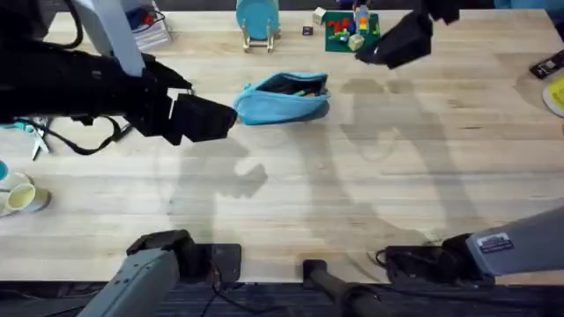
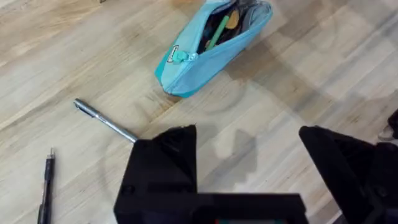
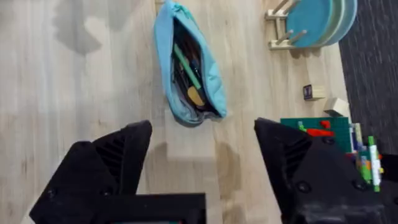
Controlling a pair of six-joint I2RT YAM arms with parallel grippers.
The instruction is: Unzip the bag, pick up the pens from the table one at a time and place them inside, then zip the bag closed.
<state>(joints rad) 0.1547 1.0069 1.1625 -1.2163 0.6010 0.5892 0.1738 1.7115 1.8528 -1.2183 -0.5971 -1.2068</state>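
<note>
Two pens (image 2: 106,122) lie beside left gripper (image 2: 249,155).

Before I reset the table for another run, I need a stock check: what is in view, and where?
Bag: one, light blue, unzipped, table centre, things inside.
Pens: one silver-grey, one black, on the table beside the bag.
Round discs on wooden stand: several, blue and teal, far edge.
Brick board: one, green, far edge.
Cup: one, pale, left edge.
Table: light wood.
Left gripper: black, open, near the bag.
Right gripper: black, open, above the table.
</note>
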